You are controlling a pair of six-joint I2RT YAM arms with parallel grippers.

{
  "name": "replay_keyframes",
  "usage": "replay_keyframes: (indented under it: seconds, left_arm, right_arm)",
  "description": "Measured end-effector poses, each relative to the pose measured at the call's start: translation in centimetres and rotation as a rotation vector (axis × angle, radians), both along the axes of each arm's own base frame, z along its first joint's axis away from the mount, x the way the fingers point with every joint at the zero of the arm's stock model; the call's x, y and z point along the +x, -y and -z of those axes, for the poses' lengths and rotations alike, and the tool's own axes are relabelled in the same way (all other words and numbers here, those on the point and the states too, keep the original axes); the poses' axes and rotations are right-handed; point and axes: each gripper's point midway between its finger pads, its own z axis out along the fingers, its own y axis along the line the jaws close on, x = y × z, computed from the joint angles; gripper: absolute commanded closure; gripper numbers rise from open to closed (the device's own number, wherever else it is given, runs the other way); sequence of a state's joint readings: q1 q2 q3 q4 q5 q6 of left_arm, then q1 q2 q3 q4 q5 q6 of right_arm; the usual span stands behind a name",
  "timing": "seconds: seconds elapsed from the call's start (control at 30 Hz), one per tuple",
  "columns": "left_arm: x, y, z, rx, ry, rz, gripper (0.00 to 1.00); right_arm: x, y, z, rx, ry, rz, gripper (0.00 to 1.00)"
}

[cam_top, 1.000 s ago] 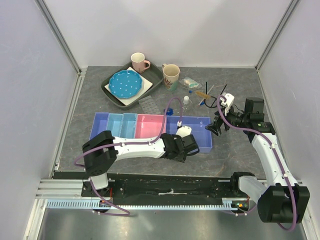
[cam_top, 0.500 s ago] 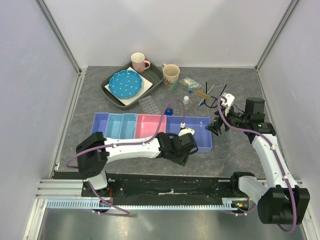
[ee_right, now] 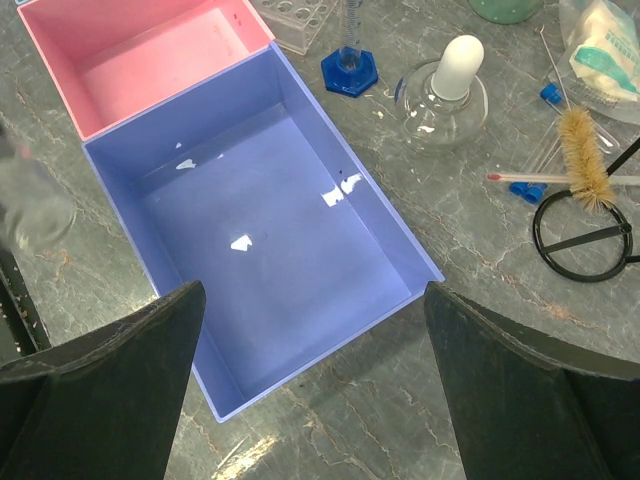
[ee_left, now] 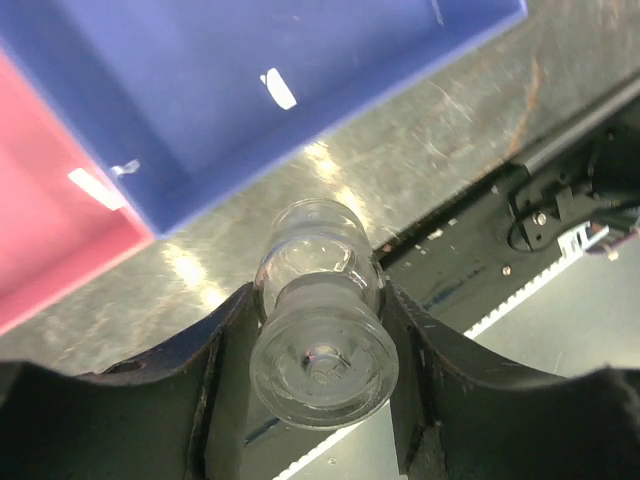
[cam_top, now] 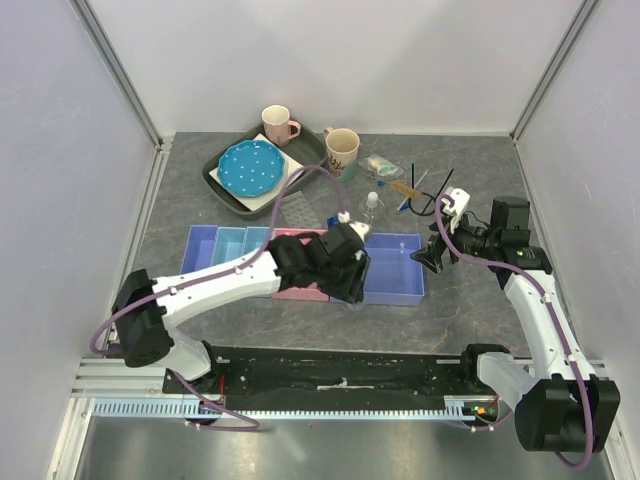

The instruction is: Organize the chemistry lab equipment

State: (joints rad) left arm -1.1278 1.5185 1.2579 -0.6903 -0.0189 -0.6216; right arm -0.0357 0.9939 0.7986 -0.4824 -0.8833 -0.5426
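**Left pincer clamped on a small bottle; right pincer spread wide**

Left pincer point(ee_left: 320, 345) grips a tiny clear bottle point(ee_left: 318, 285) across its body, one dark finger pressed to each side. In the wrist view the bottle shows against the bare strip of desk point(ee_left: 470, 110) just beside the near wall of the purple bin point(ee_left: 250, 90), with the pink bin point(ee_left: 50, 230) next to it. From above, the left arm reaches across the row of bins, its wrist over the seam between pink and purple.

The right pincer point(cam_top: 432, 256) hangs over the right end of the purple bin with its jaws fully spread and nothing between them.

Beyond the bins, the other lab pieces lie loose on the desk. A round glass flask with a white cap point(ee_right: 446, 88) stands beside a blue hexagonal base point(ee_right: 349, 70). Right of them are blue-tipped sticks point(ee_right: 532, 190), a tan bristle brush point(ee_right: 583, 155), a thin black looped wire point(ee_right: 585, 238) and a clear packet point(ee_right: 600, 50). The clear welled tray point(ee_right: 295, 22) sits just behind the pink bin.
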Motion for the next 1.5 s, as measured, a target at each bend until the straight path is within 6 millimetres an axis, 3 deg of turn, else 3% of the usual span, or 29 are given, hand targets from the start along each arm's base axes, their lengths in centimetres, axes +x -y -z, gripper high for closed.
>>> replay_keyframes:
  seconds: [0.27, 0.4, 0.6, 0.77, 1.1, 1.23, 1.5]
  left_arm:
    - [7.4, -7.1, -4.7, -0.065, 0.081, -0.209, 0.73]
    - [11.6, -12.6, -6.1, -0.037, 0.178, -0.369, 0.73]
    - [14.5, -19.5, -3.4, 0.142, 0.229, -0.535, 0.73]
    - [15.8, -23.0, -1.0, 0.234, 0.214, -0.616, 0.73]
    - [16.0, -23.9, 4.5, 0.343, 0.139, -0.597, 0.71]
    - [15.6, -24.1, 6.3, 0.380, 0.100, -0.586, 0.60]
    - [15.5, -24.2, 6.9, 0.384, 0.095, -0.586, 0.39]
  right_arm:
    - [0.0, 0.0, 0.0, 0.000, 0.000, 0.000, 0.02]
    - [0.0, 0.0, 0.0, 0.000, 0.000, 0.000, 0.02]
    - [0.0, 0.0, 0.0, -0.001, 0.001, 0.000, 0.02]
    - [0.0, 0.0, 0.1, -0.002, 0.000, 0.000, 0.02]
    - [0.0, 0.0, 0.1, -0.002, 0.000, 0.000, 0.02]
    - [0.0, 0.0, 0.2, -0.002, -0.003, 0.000, 0.02]
    - [0.0, 0.0, 0.2, -0.003, -0.004, 0.000, 0.02]
